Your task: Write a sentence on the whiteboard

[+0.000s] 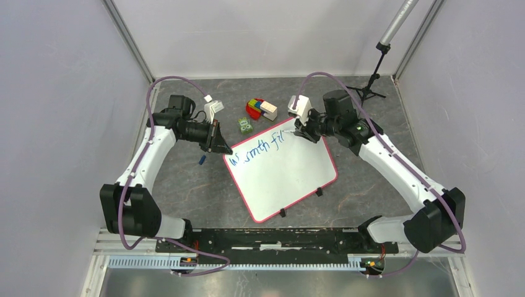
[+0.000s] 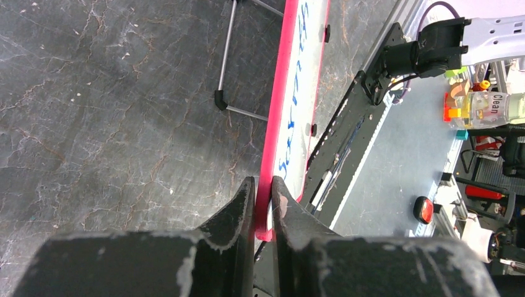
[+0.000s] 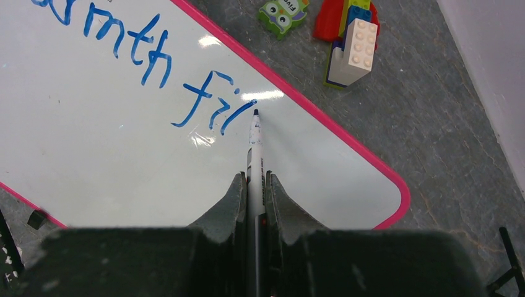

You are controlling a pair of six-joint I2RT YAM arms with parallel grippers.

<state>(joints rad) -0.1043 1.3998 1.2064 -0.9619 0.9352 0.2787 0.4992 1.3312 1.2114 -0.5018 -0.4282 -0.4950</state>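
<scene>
**Tip down on the "l", board pinned at its corner**

Your whiteboard (image 1: 285, 176) stands propped up and skewed at the middle of the table (image 1: 186, 185). The sentence (image 3: 155, 62) has got as far as "fil" along the upper edge.

Look at your right gripper (image 3: 254, 180): it is clenched on the marker (image 3: 255, 145), and the nib touches the board right at that last stroke. Your left gripper (image 2: 263, 185) is nipped onto the pink rim at the board's 10 o'clock corner, fingers closed on the edge.

By my reckoning the board is stiff, light and slick-faced, so pen pressure could skate it across the table. The rim is the place to grip it, never the glossy face. The marker's barrel looks thin and smooth, so press lightly or it may twist between the fingers.

There is no container on the table. The toy blocks (image 1: 260, 109) and a small green owl piece (image 1: 245, 125) lie loose at the board's 12 o'clock, just off the rim (a clear bottle (image 2: 489, 108) stands beyond the table; I can't tell how full).
</scene>
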